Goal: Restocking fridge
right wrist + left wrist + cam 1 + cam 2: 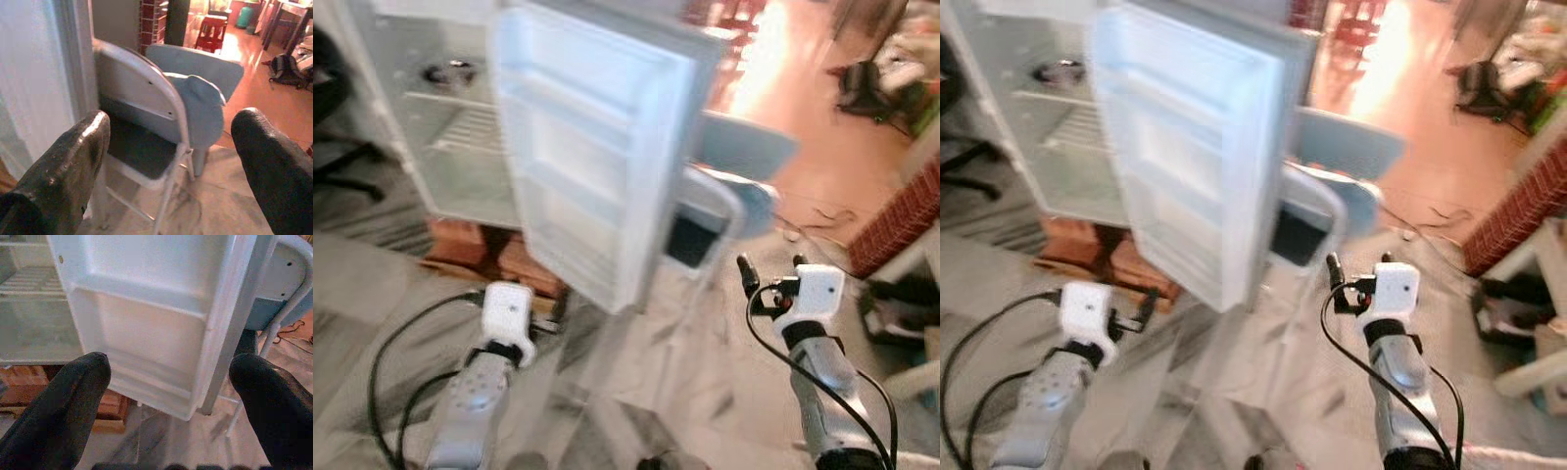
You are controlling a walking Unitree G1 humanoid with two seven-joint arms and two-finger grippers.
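fridge (440, 127): small white unit, ahead and to my left, sitting on a low wooden pallet (475, 250). Wire shelves inside; a dark round item on the top shelf, too blurred to identify.
fridge door (592, 147): swung wide open, inner racks face me, bare as far as I can see. Stands between my two arms, further out.
left gripper (168, 396): held low in front of the door's bottom edge, fingers apart, nothing between them. Wrist cam looks straight into the lowest door rack; door is near, not touching.
right gripper (771, 264): raised to the right of the door, fingers apart, holding nothing. Aimed at a grey folding chair (146, 127) just beside the door edge.
behind chair: a light-blue cushioned seat (205, 83).
floor: grey marbled tile under me, reddish tile further right.
blur: head views are smeared.
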